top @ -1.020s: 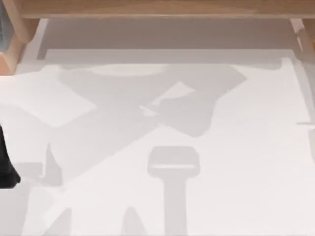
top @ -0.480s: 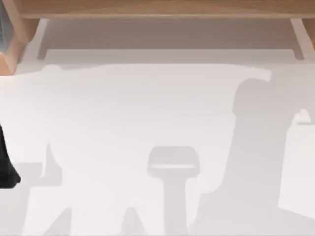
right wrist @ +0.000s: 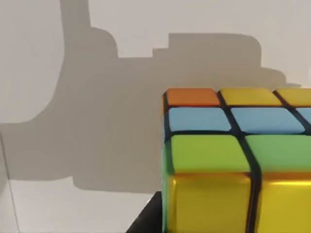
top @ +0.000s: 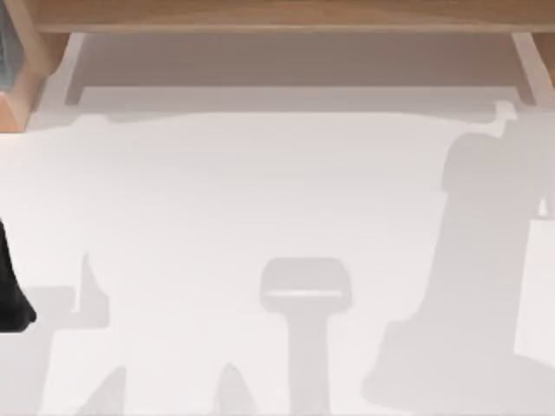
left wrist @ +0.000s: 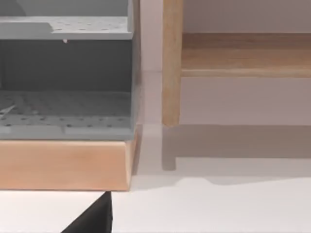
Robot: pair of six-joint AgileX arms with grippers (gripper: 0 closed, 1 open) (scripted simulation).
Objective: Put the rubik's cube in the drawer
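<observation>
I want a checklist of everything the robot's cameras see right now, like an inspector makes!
Surface: white table, crossed by grey shadows.
Job's things: rubik's cube close to the right wrist camera, with orange, yellow, blue and green tiles; grey drawer unit on a wooden base, in the left wrist view.
Clutter: nothing seen.
End effectors: a dark part of the left arm at the table's left edge.
Cables: nothing seen.
Surroundings: wooden frame along the far edge.
</observation>
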